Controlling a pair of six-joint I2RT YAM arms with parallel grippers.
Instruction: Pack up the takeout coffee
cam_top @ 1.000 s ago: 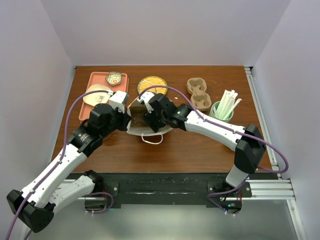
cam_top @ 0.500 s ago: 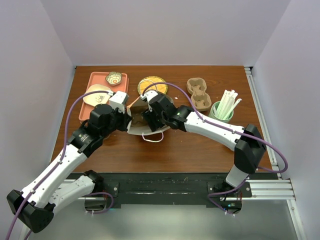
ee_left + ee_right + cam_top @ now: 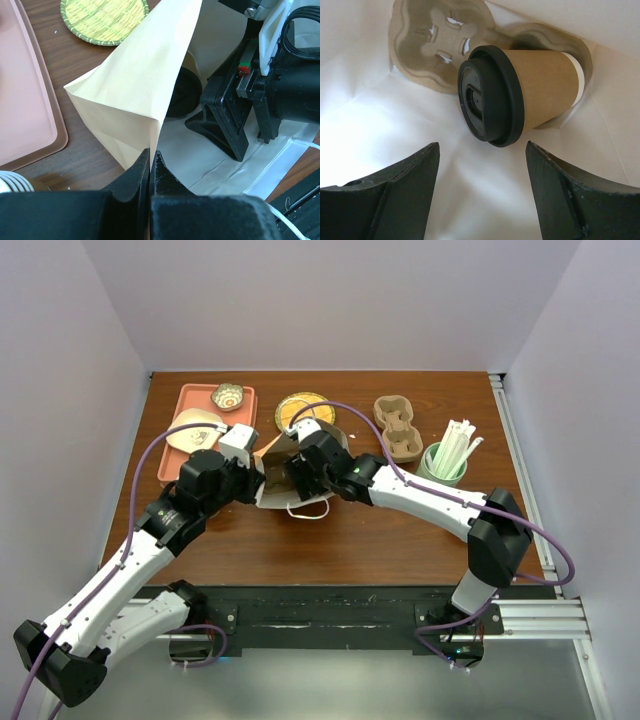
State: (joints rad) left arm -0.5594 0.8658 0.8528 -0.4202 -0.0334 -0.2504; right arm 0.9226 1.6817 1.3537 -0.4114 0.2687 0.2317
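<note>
The takeout coffee, a tan paper cup with a black lid, sits in a pulp cup carrier inside a white-lined paper bag. My right gripper is open just short of the lid, touching nothing. In the top view it reaches into the bag, which hides the cup. My left gripper is shut on the bag's cream paper edge and holds the mouth open. The lid shows there as a dark round shape.
A pink tray with a cream plate and a small bowl lies at the back left. A woven yellow mat, spare pulp carriers and a green cup of straws stand behind and to the right.
The right wrist and the bag with its white handle have shifted slightly towards the far side. The left arm has barely moved.
</note>
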